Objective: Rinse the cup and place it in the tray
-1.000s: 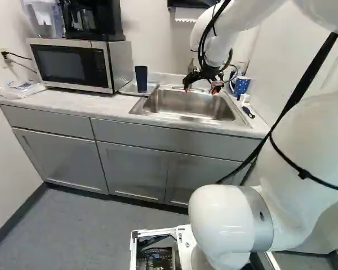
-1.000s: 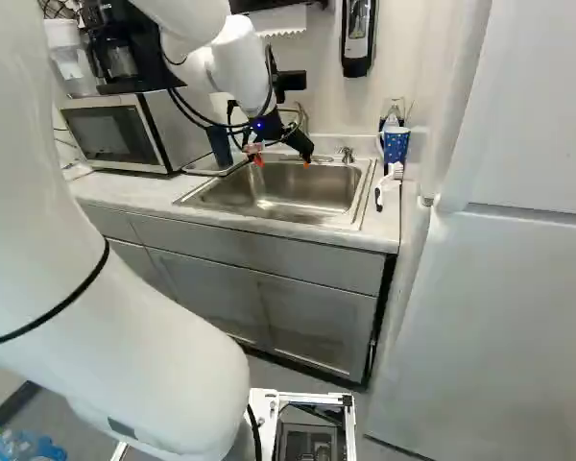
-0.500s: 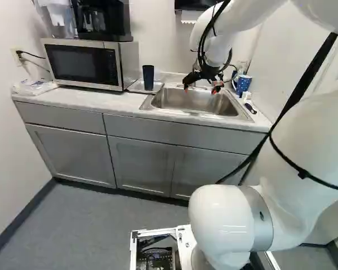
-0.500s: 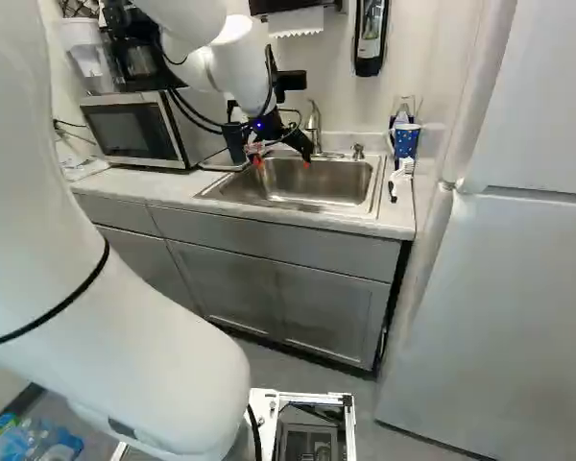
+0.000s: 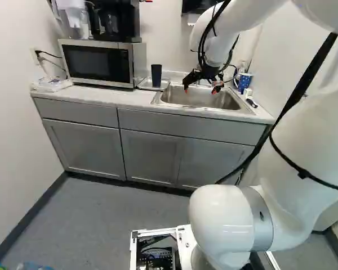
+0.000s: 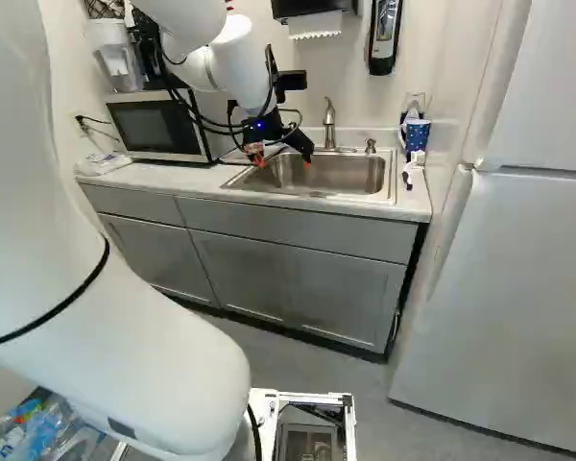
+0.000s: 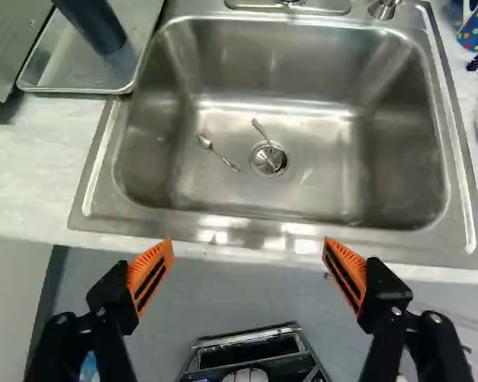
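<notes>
Moving away calmly seems best now, keeping the empty gripper [image 7: 248, 241], its fingers [image 7: 153, 267] wide apart, clear of the cup [image 7: 94, 25] in the tray [image 7: 68, 70].

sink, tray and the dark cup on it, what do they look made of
Sink: stainless steel by the look, satin finish; grey with soft, streaky highlights.
Tray: probably metal, dull inside, with a shinier rim.
Cup: smooth, dark, with little shine; plastic or coated metal, I can't tell which.
</notes>
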You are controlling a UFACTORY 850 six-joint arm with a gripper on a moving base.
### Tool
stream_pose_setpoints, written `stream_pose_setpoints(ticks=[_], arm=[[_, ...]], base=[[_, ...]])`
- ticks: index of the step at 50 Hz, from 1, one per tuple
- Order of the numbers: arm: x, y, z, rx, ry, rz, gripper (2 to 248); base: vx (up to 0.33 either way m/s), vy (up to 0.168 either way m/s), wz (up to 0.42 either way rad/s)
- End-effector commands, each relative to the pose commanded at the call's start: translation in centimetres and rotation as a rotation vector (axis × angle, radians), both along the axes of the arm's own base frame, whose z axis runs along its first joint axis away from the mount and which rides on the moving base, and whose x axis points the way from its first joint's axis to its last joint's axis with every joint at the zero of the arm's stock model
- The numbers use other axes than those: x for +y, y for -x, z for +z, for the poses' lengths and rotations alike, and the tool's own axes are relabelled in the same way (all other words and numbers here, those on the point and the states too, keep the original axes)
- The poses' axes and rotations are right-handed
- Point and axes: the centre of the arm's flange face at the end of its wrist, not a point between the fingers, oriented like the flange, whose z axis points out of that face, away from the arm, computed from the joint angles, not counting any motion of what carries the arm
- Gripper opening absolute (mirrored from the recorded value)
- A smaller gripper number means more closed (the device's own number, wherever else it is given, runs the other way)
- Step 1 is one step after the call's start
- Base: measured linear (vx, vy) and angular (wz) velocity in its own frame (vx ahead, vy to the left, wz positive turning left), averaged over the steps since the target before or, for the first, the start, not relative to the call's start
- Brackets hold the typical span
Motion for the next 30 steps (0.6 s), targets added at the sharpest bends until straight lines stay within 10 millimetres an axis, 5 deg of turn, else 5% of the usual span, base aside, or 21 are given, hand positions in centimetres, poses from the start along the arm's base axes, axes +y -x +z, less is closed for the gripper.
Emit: stream_pose_setpoints(ticks=[30], arm=[[0.0, 0.0, 0.0, 0.0, 0.0, 0.0, 247]], base=[[-0.152, 0.135, -0.008]])
